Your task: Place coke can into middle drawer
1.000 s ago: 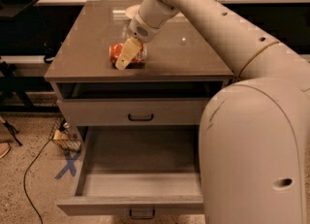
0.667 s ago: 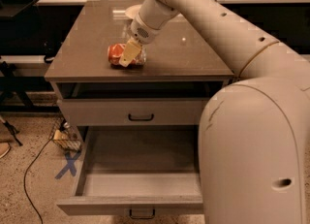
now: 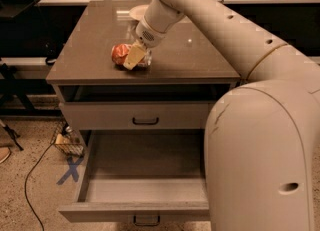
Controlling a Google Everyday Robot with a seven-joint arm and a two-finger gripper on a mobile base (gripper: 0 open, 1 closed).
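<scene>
The coke can (image 3: pixel 120 54), orange-red with white markings, lies on its side on the grey cabinet top (image 3: pixel 90 60), near the front edge. My gripper (image 3: pixel 134 57) reaches down from the arm at the upper right and is shut on the can's right part; one cream finger (image 3: pixel 132 56) crosses in front of it, the other is hidden behind. The can still rests on the top. The middle drawer (image 3: pixel 100 195) stands pulled out below, its inner tray bare, its black handle (image 3: pixel 146 220) at the bottom edge.
A shut drawer front (image 3: pixel 100 116) with a black handle sits above the open drawer. A pale round bowl (image 3: pixel 137 11) stands at the back of the top. My arm's large body (image 3: pixel 265 160) covers the drawer's right side. Blue tape cross (image 3: pixel 70 169) and a cable lie on the floor at left.
The can has tipped and shifted slightly left under the gripper, showing more of its red side. The gripper has settled lower onto it.
</scene>
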